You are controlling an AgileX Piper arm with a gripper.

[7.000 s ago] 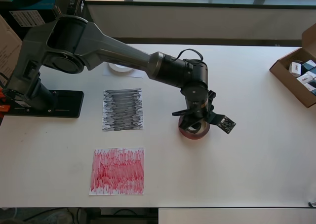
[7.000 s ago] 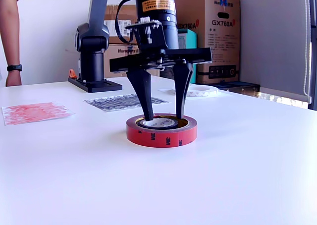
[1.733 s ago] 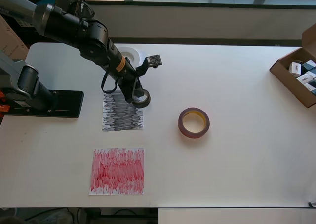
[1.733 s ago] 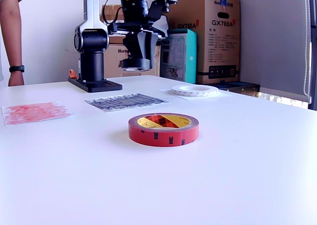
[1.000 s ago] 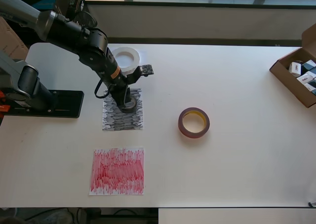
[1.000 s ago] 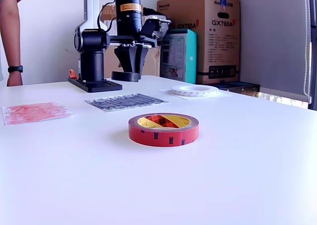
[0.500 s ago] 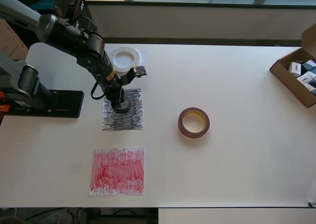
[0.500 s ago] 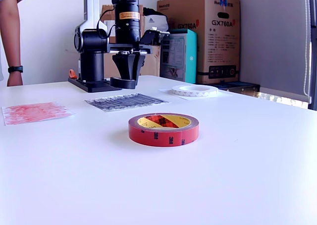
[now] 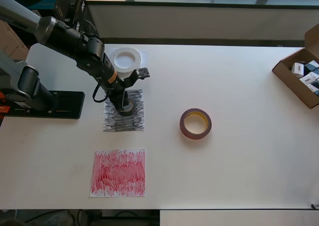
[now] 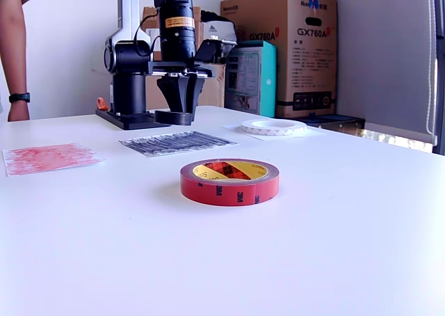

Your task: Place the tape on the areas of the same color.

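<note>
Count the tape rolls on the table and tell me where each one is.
3. The white roll lies on the white sheet. The black roll is in the gripper over the black sheet. The red roll lies on bare table.

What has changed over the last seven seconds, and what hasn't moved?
The pincer left the red roll, where the small black roll sat inside the core, and carried the black roll across to the black-scribbled sheet. It now holds it over that sheet, not yet released. The red roll, the white ring and the red-scribbled sheet stayed put.
</note>
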